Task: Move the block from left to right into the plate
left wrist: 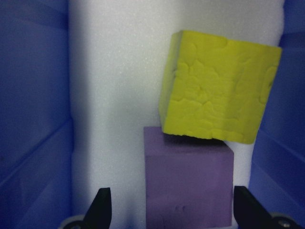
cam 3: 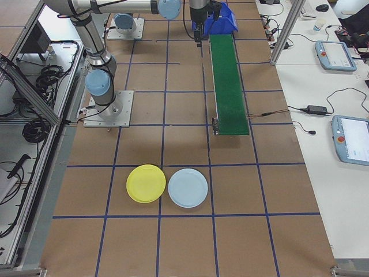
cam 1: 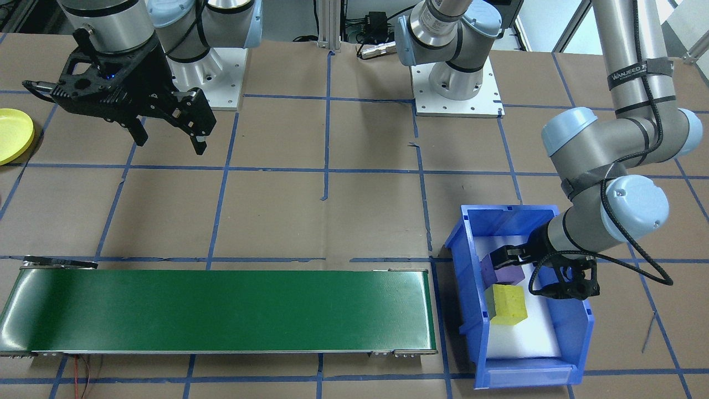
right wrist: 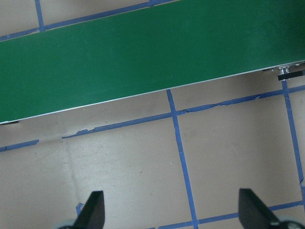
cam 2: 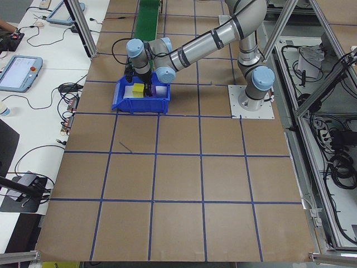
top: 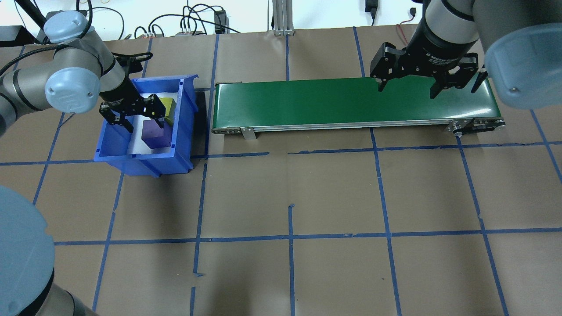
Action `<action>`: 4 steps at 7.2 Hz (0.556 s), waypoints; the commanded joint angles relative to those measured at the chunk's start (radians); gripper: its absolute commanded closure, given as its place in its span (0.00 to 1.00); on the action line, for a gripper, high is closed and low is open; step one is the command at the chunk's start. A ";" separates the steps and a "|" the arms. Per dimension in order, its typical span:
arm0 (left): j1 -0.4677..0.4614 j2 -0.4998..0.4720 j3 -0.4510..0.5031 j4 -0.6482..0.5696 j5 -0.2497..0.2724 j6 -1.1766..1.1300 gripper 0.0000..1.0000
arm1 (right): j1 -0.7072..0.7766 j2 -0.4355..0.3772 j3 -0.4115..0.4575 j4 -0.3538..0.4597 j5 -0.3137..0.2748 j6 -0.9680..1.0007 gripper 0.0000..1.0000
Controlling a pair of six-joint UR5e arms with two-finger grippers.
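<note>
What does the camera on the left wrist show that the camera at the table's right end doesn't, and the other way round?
Only the left wrist view shows the yellow block and the purple block on white foam inside the bin, with the left gripper open above them. Only the right-end view shows the yellow plate, a pale blue plate beside it, the green conveyor belt and the right gripper. Both show the blue bin.

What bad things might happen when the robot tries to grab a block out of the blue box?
The yellow block leans on the purple block, so lifting the purple one may topple it. The open left gripper sits low inside the blue bin; a finger might bump a wall. A pale blue plate lies beside the yellow plate, so the block may land on the wrong one.
</note>
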 commanded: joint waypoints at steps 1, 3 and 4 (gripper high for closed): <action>0.012 0.003 0.002 -0.003 -0.025 -0.009 0.09 | 0.001 0.000 0.000 0.000 0.000 0.000 0.00; 0.012 0.003 0.014 -0.003 -0.079 -0.050 0.07 | 0.001 0.000 0.000 0.000 -0.003 0.001 0.00; 0.012 -0.003 -0.001 -0.009 -0.081 -0.081 0.07 | 0.002 -0.002 0.000 0.002 -0.005 0.001 0.00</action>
